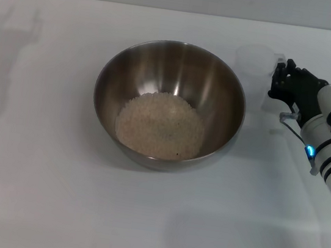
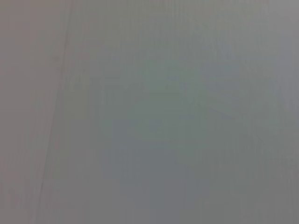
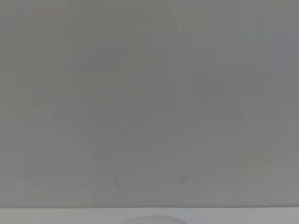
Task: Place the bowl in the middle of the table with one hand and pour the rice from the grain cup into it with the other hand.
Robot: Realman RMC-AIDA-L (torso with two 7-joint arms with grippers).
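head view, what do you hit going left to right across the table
bowl holding the rice → grain cup → right tool at the cup's side, all on the table

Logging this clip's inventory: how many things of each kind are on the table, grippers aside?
Steel bowl, holding the rice: 1
Clear grain cup, upright beside the right gripper: 1
Total on the table: 2 containers, plus 1 mound of rice.
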